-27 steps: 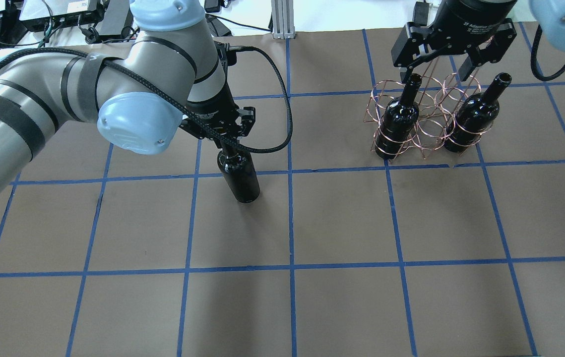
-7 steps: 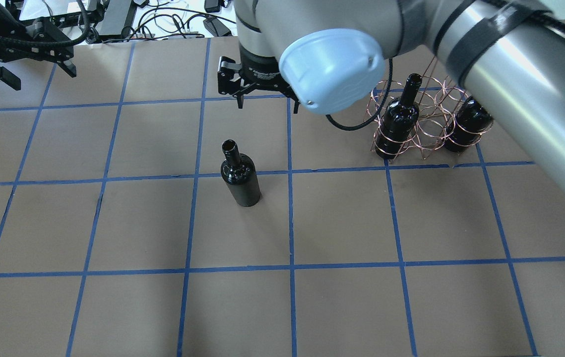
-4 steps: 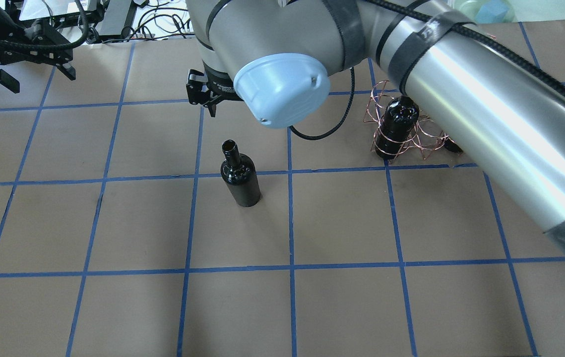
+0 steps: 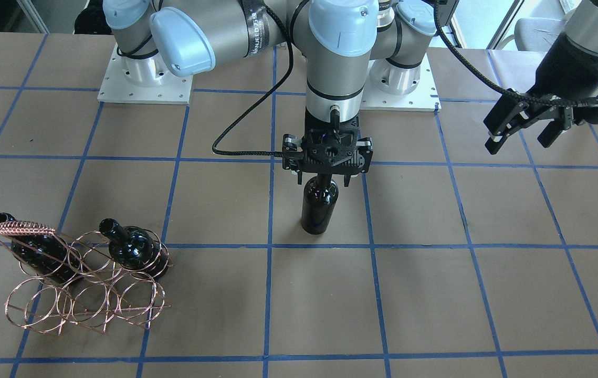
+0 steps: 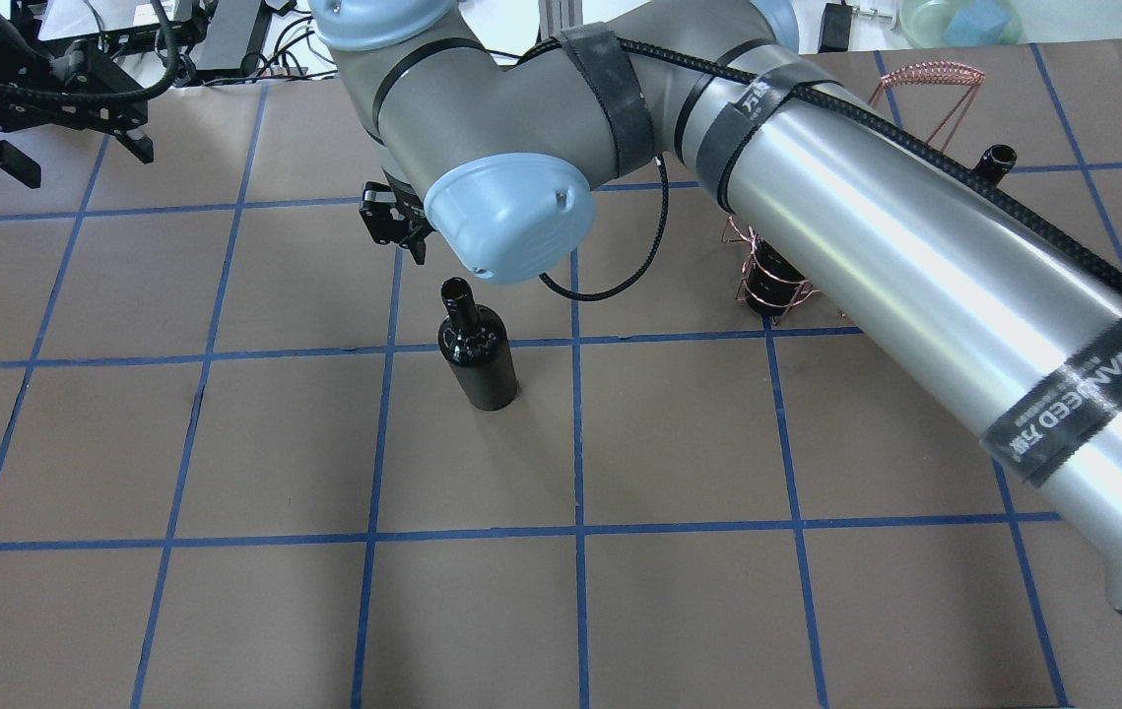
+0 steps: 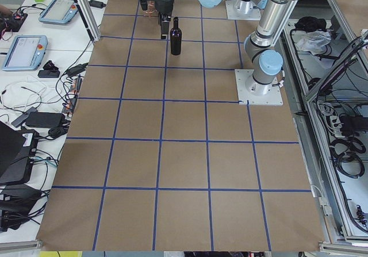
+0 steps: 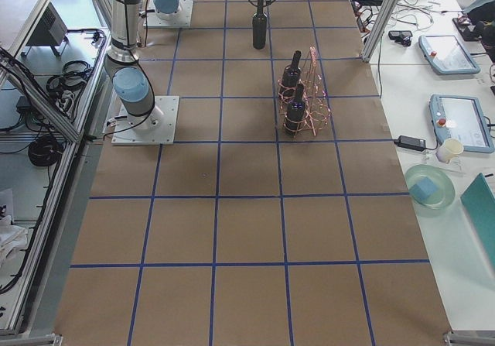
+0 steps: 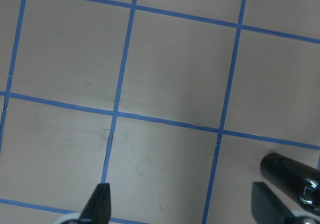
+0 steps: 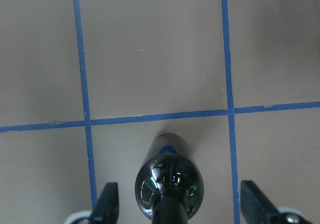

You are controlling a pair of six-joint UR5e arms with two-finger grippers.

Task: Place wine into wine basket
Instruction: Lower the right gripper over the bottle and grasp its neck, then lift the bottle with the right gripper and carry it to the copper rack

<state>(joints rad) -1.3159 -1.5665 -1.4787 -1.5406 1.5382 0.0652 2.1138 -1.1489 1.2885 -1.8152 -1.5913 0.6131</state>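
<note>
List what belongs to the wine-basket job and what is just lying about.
Job: wine bottle standing on the table, wine basket holding two bottles, right gripper.
Lying about: teach pendants, paper cup, green bowl with blue block.

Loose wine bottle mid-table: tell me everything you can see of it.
The wine is a glossy black glass bottle with no label. It has a cylindrical body, rounded shoulder, narrow neck and open mouth. It stands upright on the brown table, well apart from the wine basket. The right gripper is open, its fingers close to the neck without touching.
</note>
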